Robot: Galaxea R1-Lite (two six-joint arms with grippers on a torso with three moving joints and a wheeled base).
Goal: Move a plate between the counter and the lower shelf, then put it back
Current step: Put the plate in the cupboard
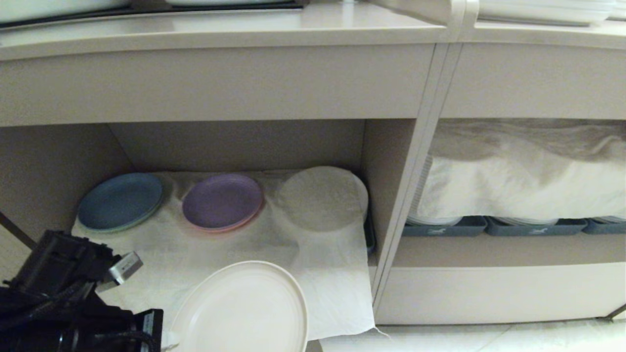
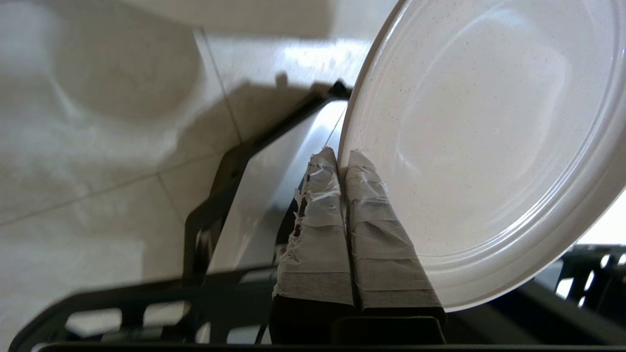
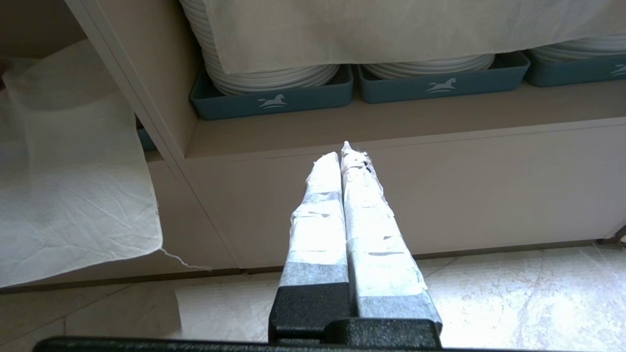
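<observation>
**Plate held by its rim, in front of the lower shelf**

Nearest us, our left pincer (image 2: 342,161) is clamped on the plate (image 1: 242,308) at its rim, in front of the lower shelf (image 1: 234,244). We judge it stiff, light, smooth and breakable; the upright rim is the sound hold. Our right pincer (image 3: 344,155) hangs closed and empty. Farthest, the bench (image 1: 220,29) runs above.
</observation>
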